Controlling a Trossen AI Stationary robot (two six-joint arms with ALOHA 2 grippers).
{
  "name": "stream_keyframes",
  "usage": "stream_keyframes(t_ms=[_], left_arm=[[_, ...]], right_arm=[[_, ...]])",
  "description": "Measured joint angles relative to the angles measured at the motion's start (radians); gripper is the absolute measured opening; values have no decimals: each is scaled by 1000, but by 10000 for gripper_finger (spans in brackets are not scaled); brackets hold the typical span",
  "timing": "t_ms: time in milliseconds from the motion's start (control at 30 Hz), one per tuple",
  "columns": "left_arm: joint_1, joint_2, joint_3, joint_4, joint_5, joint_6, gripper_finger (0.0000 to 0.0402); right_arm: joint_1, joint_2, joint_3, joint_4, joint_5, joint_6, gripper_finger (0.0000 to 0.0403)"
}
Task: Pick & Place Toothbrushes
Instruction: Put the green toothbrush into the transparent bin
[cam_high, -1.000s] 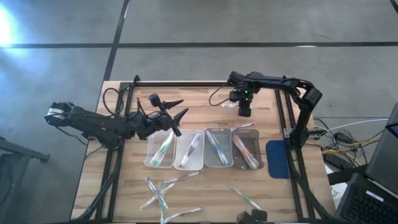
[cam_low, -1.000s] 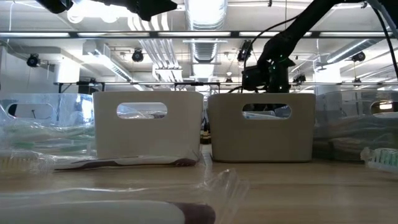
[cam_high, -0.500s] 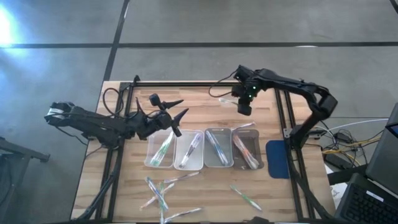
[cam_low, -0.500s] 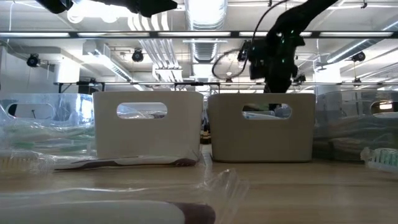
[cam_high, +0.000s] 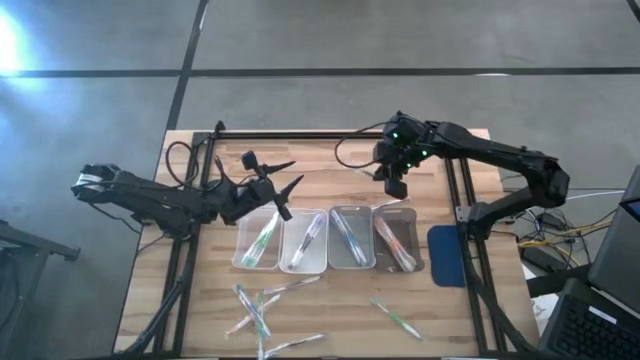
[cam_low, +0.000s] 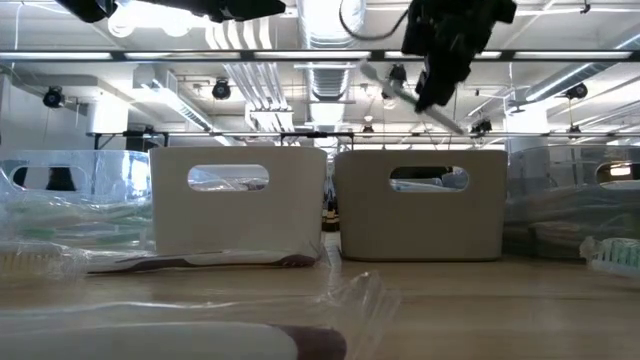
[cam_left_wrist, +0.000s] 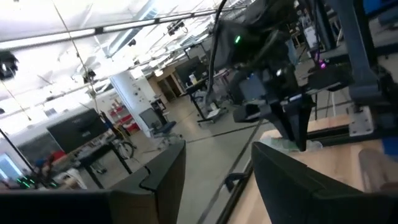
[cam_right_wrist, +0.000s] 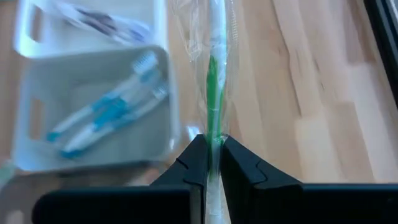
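Observation:
My right gripper (cam_high: 396, 184) hangs over the far right of the table, shut on a green toothbrush (cam_right_wrist: 213, 87) in clear wrapping. The low view shows it high above the bins, with the toothbrush (cam_low: 392, 88) sticking out at a slant. My left gripper (cam_high: 286, 180) hovers open above the left end of the bin row, touching nothing. Several whitish bins (cam_high: 328, 240) stand side by side mid-table, with toothbrushes lying in them. More wrapped toothbrushes (cam_high: 258, 308) lie loose near the front edge. My right gripper pinches the wrapped toothbrush's green handle (cam_right_wrist: 214, 133) between its two fingers (cam_right_wrist: 191, 163). The brush runs on ahead of the fingertips, its bristle head (cam_right_wrist: 225, 25) farthest out. The fingers slant downward. The toothbrush is lifted clear of the table and tilted.
The bin (cam_right_wrist: 93, 112) under my right gripper holds blue toothbrushes. One loose toothbrush (cam_high: 396, 318) lies front right. A blue pad (cam_high: 447, 255) sits at the right edge. A black frame rail (cam_high: 330, 134) runs along the far side, with uprights at both sides.
My right gripper has risen well above the bins, carrying the toothbrush with it, and has come a little toward the near edge. It stays shut on the brush. My left gripper has kept its place.

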Motion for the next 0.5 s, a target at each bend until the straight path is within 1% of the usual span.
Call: stream_keyframes(t_ms=[67, 133, 233, 367, 433, 500], left_arm=[[-5, 0, 0, -2, 7, -36, 188], [-8, 0, 0, -4, 40, -57, 188], [-13, 0, 0, -25, 123, -86, 188], [-12, 0, 0, -46, 283, -156, 188], [-14, 0, 0, -57, 334, -191, 188], [-21, 0, 0, -75, 357, -218, 188]], right_arm=[[43, -27, 0, 20, 0, 35, 22], [90, -53, 0, 41, 0, 71, 22], [168, -81, 0, 91, 1, 106, 22], [280, -95, -1, 187, 3, 137, 22], [339, -95, -1, 230, 17, 137, 22], [400, -92, -1, 265, 61, 138, 22]])
